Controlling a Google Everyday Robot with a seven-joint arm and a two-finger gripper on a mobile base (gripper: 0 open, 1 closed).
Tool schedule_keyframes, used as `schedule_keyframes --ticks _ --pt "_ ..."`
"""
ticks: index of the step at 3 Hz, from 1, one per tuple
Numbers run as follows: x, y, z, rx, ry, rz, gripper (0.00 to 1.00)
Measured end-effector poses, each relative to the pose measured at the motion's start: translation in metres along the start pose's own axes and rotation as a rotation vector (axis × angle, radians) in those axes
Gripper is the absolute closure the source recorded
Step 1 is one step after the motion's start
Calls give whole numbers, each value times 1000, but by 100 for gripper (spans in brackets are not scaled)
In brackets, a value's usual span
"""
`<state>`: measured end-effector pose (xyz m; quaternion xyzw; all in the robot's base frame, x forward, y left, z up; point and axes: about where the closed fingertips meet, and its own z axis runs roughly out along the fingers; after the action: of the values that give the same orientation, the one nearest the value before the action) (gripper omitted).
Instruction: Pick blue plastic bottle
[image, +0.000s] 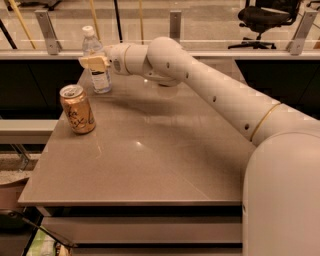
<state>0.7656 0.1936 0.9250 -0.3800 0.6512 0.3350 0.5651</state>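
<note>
gripper sits at mid-height of the blue plastic bottle, across its front; can't tell if it's clamped on or not. bottle upright nr far left corner of table, gold can nearer, by left edge. step: grasp, imo. next: secure hold, then lift straight up, clear of can.

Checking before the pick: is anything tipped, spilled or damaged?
Nothing stands out. The blue plastic bottle stands upright and capped with the gripper at its upper body; the gold can is upright too; the table looks dry.
</note>
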Motion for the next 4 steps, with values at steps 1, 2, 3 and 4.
schedule_keyframes --ticks 1,2,3,4 --pt "0 2 2 -4 0 0 87" --pt "0 4 4 -8 1 1 100" --pt "-1 5 2 -21 -7 -7 100" --pt "-12 1 -14 -46 -25 -34 100"
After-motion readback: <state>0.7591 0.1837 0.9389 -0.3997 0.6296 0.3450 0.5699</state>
